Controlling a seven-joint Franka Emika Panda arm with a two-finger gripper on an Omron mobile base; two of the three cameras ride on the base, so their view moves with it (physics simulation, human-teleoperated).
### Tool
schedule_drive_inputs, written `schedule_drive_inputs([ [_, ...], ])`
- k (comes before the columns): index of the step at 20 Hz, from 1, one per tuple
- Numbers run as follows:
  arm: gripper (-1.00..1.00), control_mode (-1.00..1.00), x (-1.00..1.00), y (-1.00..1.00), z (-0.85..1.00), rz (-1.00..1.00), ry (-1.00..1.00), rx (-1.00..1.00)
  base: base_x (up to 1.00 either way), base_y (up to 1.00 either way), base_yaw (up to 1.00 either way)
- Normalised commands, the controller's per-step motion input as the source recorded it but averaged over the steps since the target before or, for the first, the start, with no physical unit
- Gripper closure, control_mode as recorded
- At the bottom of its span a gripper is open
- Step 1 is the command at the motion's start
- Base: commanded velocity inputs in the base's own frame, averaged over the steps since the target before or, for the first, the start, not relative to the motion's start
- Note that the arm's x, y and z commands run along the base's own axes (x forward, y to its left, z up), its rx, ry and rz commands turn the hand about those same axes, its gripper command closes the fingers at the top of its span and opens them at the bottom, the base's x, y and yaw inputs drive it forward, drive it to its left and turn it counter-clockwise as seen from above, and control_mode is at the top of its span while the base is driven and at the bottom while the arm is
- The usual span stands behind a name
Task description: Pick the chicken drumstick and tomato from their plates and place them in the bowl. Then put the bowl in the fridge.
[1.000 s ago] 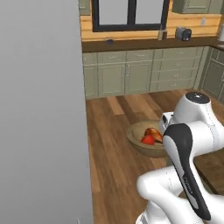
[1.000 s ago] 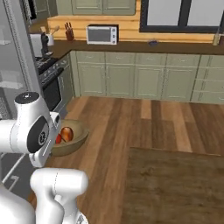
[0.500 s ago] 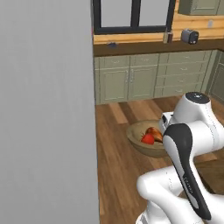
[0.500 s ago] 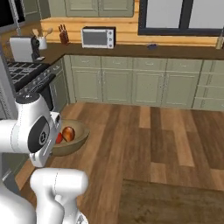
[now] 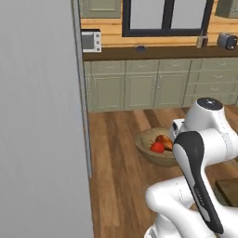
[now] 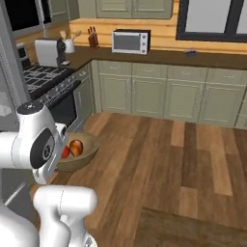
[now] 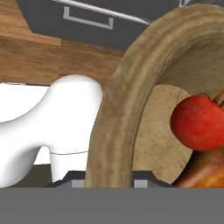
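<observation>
Fingers of your gripper [image 7: 109, 183] are clamped together on the thick rim of the bowl [image 7: 118, 109], which rises straight up from them in the hand view; you carry the bowl in the air above the wood floor [image 6: 159, 159], just in front of the arm; its wood is light brown with a darker inside. Inside it, just beyond the gripped rim, you see the tomato [image 7: 197, 123], round and bright red, touching the chicken drumstick [image 7: 205, 173], glossy orange-brown; the fridge [image 5: 39, 121], a flat grey door, stands near the bowl, to its left in the left base view.
</observation>
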Motion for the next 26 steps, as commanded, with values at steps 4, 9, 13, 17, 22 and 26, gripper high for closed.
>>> schedule_drive_inputs([
  [4, 1.00, 1.00, 0.00, 0.00, 0.00, 0.00, 0.00, 0.00, 0.31, 0.00, 0.45],
  [9, 1.00, 1.00, 0.00, 0.00, 0.00, 0.00, 0.00, 0.00, 0.36, 0.00, 0.42],
  [13, 1.00, 1.00, 0.00, 0.00, 0.00, 0.00, 0.00, 0.00, 0.62, 0.00, 0.38],
  [17, 1.00, 1.00, 0.00, 0.00, 0.00, 0.00, 0.00, 0.00, 0.07, 0.00, 0.30],
  [22, 1.00, 1.00, 0.00, 0.00, 0.00, 0.00, 0.00, 0.00, 0.29, 0.06, 0.28],
  [26, 1.00, 1.00, 0.00, 0.00, 0.00, 0.00, 0.00, 0.00, 0.36, 0.10, 0.36],
])
